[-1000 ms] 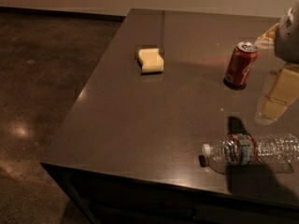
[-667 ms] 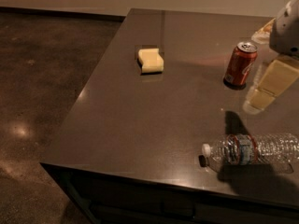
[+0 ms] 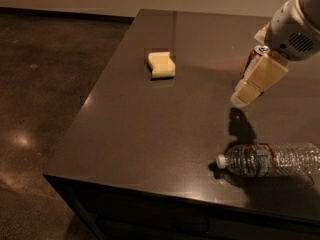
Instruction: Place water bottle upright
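The water bottle (image 3: 272, 162) lies on its side near the front right edge of the dark table (image 3: 150, 129). It is clear ribbed plastic with a blue-and-red label band, and its white cap (image 3: 221, 160) points left. My gripper (image 3: 242, 98), cream-coloured on a white arm (image 3: 295, 26), hangs above the table behind the bottle, tilted down to the left. It is apart from the bottle and its shadow falls just behind the bottle's neck.
A red soda can (image 3: 251, 60) stands behind the gripper, mostly hidden by it. A yellow sponge (image 3: 161, 65) lies at the table's middle left. The table's left and front edges drop to a dark polished floor (image 3: 45, 109).
The gripper has moved left and slightly toward the back of the table, now covering most of the soda can. The bottle, can and sponge have not moved.
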Controlling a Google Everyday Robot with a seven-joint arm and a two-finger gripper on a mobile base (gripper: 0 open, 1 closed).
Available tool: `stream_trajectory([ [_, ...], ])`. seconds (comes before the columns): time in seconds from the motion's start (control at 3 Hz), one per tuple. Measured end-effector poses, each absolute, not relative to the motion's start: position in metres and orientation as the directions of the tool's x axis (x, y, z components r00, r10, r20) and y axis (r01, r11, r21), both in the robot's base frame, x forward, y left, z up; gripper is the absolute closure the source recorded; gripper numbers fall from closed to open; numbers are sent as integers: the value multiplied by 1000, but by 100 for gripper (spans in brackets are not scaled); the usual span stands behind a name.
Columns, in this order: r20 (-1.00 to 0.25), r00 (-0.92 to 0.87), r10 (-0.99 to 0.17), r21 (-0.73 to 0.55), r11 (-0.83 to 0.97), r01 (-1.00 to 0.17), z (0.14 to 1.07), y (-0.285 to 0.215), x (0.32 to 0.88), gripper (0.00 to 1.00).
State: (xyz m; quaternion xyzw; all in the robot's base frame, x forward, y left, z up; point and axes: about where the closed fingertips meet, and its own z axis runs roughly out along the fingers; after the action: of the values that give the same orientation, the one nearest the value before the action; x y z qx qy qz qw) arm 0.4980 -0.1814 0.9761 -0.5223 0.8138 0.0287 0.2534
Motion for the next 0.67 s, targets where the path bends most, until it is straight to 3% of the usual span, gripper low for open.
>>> stream_trajectory([
  [0.67,-468,-319,-824,-195,448,-872,967,-170,507,0],
])
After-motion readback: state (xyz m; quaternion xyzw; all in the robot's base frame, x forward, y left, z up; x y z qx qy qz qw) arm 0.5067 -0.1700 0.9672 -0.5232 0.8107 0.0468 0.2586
